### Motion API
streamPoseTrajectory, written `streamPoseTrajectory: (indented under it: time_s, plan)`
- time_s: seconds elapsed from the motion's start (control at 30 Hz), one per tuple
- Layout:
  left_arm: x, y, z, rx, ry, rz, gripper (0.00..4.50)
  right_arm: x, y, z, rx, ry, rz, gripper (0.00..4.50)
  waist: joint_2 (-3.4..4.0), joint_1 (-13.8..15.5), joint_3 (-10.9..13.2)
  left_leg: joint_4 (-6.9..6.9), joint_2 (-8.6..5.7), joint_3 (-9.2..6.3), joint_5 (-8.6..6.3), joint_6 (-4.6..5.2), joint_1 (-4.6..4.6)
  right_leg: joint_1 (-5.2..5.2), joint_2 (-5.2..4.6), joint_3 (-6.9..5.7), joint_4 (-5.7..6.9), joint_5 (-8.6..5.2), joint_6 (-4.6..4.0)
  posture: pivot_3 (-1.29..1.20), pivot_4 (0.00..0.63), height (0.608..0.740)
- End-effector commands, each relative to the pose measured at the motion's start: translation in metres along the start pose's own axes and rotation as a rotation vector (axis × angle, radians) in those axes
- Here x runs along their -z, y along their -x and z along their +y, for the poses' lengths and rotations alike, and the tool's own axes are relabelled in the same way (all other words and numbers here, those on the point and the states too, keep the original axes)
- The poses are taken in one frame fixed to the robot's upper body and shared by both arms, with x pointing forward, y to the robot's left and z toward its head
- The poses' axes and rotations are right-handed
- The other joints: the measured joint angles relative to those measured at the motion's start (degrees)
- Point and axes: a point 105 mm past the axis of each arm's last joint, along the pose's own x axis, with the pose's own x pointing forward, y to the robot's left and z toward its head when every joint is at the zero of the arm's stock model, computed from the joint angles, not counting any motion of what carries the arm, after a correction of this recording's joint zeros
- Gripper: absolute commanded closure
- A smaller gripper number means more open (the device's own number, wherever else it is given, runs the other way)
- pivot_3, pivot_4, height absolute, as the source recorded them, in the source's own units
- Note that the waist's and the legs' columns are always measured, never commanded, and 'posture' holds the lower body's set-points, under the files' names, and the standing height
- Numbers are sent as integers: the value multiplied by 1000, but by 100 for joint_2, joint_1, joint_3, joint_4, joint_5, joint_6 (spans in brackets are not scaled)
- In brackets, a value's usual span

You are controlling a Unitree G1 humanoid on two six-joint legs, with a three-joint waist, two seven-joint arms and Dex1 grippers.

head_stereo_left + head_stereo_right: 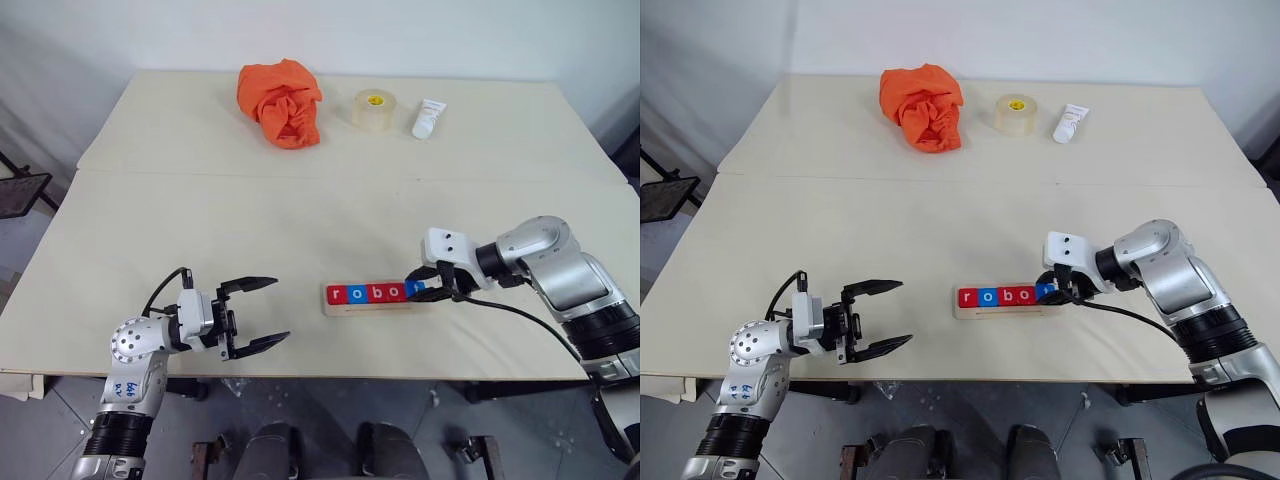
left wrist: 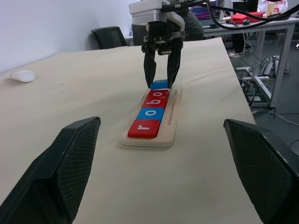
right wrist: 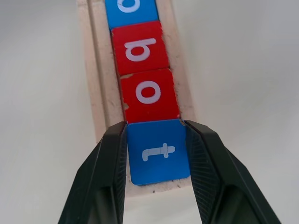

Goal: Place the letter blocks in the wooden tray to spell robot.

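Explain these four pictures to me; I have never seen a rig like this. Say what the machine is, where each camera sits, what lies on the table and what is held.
This is a two-armed humanoid robot. Two pictures come from cameras on its head, looking down; the other two from cameras on its wrists. On the table a wooden tray holds letter blocks reading r, o, b, o, t. The right pincer has its fingers on either side of the blue t block at the tray's end. The left pincer hangs open, holding nothing. At the far edge lie an orange cloth, a tape roll and a white tube.
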Motion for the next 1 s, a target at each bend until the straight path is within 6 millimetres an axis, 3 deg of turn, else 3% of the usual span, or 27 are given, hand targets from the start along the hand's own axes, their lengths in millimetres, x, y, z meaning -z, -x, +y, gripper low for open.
streamPoseTrajectory:
  time_s: [0.03,0.2,0.43,0.57,0.9,1.0]
  plan:
    - [-5,0,1,-8,-33,-10,0,-6,3,1,-5,27,-7,1744,0,1,0,0,0,0,0,0,0,0,0,0,0,0,0,0,150,740]
    - [-5,-1,3,-6,-35,-11,0,-14,7,0,13,34,-30,10,0,-1,0,0,0,0,0,0,0,0,0,0,0,0,0,0,150,740]
    - [-5,-3,4,-2,-36,-17,0,-14,13,-6,83,19,-42,10,0,4,0,0,0,0,0,0,0,0,0,0,0,0,0,0,150,740]
    - [-4,-5,4,3,-35,-22,0,-21,18,-9,99,8,-88,922,0,-2,0,0,0,0,0,0,0,0,0,0,0,0,0,0,150,740]
    - [-4,-4,2,6,-38,-23,0,-13,9,-18,139,-14,-93,4449,0,-1,0,0,-1,0,0,0,0,0,0,0,-1,0,0,0,150,740]
    - [-4,-3,2,3,-38,-21,0,-10,4,-16,129,-17,-91,4485,0,-5,0,0,0,0,0,0,0,0,1,-1,0,0,0,0,150,740]
